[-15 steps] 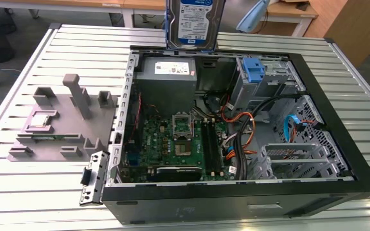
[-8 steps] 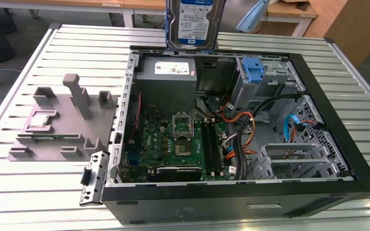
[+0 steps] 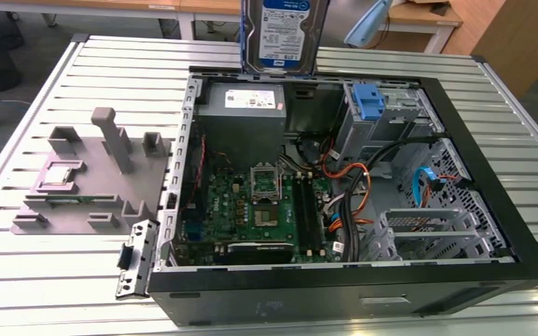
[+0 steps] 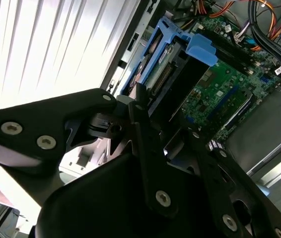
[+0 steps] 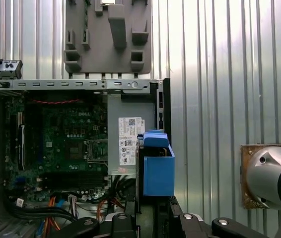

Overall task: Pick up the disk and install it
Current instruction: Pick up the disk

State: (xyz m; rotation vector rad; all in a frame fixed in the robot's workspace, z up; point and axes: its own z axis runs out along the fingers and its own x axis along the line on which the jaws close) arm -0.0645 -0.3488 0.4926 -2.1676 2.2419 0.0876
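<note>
Blue-framed and silver, the disk (image 3: 283, 31) hangs upright with its label facing the exterior camera. The gripper (image 4: 163, 114) pinches it at one end, black fingers (image 4: 141, 124) pressed against its two sides. It is in the air over the far rim of the open case (image 3: 344, 297), just above the power supply (image 3: 243, 101). The motherboard (image 3: 260, 203) lies on the case floor. Toward the exterior view's right, cables (image 3: 363, 175) loop across in front of the drive bay, where a blue bracket (image 3: 367, 101) stands. Outside the case, on the exterior view's left, a grey fixture (image 3: 92, 175) sits on the slatted table (image 3: 45, 280) with a small chip (image 3: 61, 173) on it. In the first wrist view a grey arm joint (image 5: 272, 173) shows near the disk.
</note>
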